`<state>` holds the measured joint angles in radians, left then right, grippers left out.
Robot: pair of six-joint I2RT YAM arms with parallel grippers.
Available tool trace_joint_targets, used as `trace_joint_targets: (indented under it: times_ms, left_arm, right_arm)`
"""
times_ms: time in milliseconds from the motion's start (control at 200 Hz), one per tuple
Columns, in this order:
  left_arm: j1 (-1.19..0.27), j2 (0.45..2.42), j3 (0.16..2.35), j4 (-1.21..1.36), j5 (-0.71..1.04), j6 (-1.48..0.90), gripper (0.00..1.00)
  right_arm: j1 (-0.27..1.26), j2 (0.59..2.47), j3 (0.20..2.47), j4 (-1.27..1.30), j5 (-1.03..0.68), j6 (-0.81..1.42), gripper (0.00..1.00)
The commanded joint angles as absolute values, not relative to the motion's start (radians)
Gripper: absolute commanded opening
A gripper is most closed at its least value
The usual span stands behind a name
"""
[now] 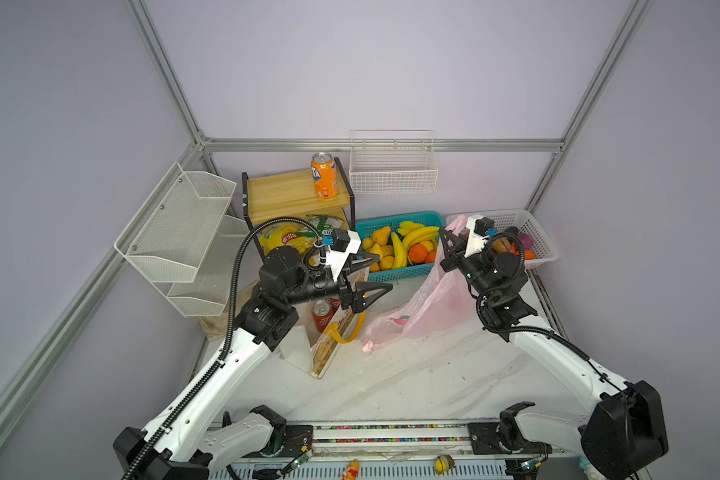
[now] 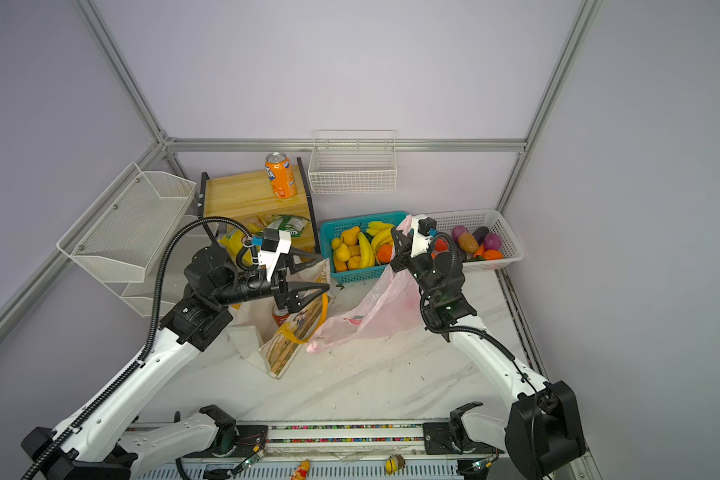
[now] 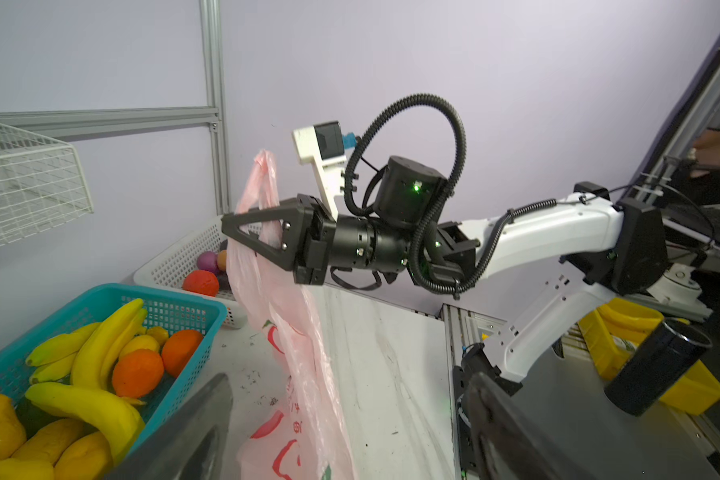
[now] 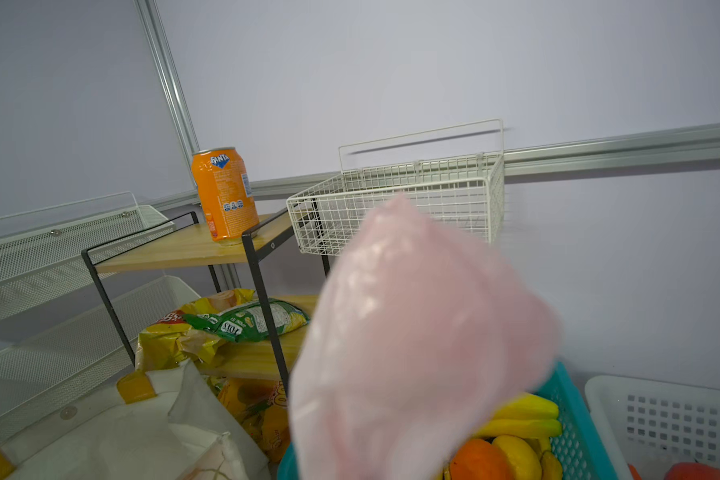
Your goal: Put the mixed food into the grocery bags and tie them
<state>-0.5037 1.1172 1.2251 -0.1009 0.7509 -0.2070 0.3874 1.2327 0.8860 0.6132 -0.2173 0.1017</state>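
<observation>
Your right gripper [image 1: 444,236] is clamped shut on the top of the pink apple-print bag [image 1: 427,305], holding its handle up in front of the teal basket [image 1: 395,219]. The rest of the bag drapes down to the marble tabletop [image 1: 412,386], with its lower end lying just beside the white canvas tote [image 1: 298,351]. From the left wrist camera you can see the pink film pinched between the closed jaws. Your left gripper [image 1: 381,274] has its jaws spread wide with nothing between them, and it hangs over the tote's open mouth above a yellow handle [image 1: 334,332]. One red cola can [image 1: 322,314] stands upright inside the tote. A red sliver next to it may be a second can, but the gripper covers most of it. The yellow and orange toy fruits [image 1: 416,251] lie in the teal basket. The orange soda can [image 1: 324,176] sits on the wooden shelf [image 1: 283,195].
</observation>
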Motion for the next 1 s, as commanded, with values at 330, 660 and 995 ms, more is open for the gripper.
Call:
trace_joint_targets:
  times_ms: [330,660,995]
  left_arm:
    - [-0.656,1.451,1.493,-0.417,0.509,-0.164,0.92]
    - [-0.726,1.561,1.482,-0.354,0.418,-0.332,0.83]
    - [-0.734,1.646,1.509,-0.350,0.456,-0.332,0.63]
  right_arm:
    - [0.387,1.250,0.957,0.588,-0.237,0.208,0.00]
    - [0.388,1.261,0.950,0.610,-0.235,0.248,0.00]
    - [0.388,1.260,0.942,0.606,-0.239,0.242,0.00]
